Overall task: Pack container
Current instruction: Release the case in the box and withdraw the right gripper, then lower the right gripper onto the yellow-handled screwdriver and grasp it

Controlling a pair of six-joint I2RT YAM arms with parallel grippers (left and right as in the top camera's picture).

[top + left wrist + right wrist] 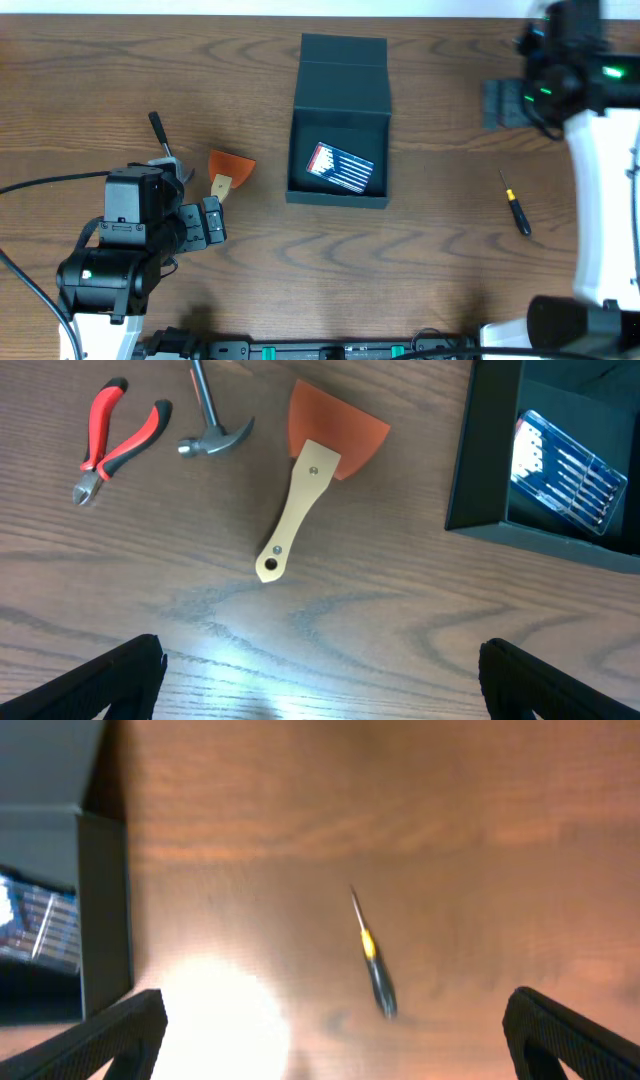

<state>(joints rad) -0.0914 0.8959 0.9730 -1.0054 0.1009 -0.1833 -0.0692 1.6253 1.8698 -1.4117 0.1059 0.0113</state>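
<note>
At the middle of the counter (430,270), toward its far edge:

- Item 1, container (338,198). A dark teal box, open, with its flap lid folded back behind it. The walls stand upright. In it lies 1 thing only.
- Item 2, clear plastic case (339,167). It lies slanted on the floor of the container, with a red-and-white patch at one end. The left wrist view shows a row of slim shafted tools inside the case (565,470). What tools they are is too small to tell.

Left of the container, all on the bare counter:

- Item 3, scraper (228,172). It has an orange blade and a pale wooden handle, and lies near the box without touching it.
- Item 4, hammer (163,140), just beyond the scraper.
- Item 5, pliers (115,440) with red grips, lying beside the hammer head.

Right of the container, well apart from it:

- Item 6, screwdriver (515,203), black and yellow, lying alone.

Hands:

- Left hand (320,680). The fingers (110,680) are spread wide and hold nothing. It hangs over the counter on the near side of the scraper.
- Right hand (335,1030). It is likewise spread wide and empty, over the screwdriver, with a container wall (103,910) at the view's edge.
</note>
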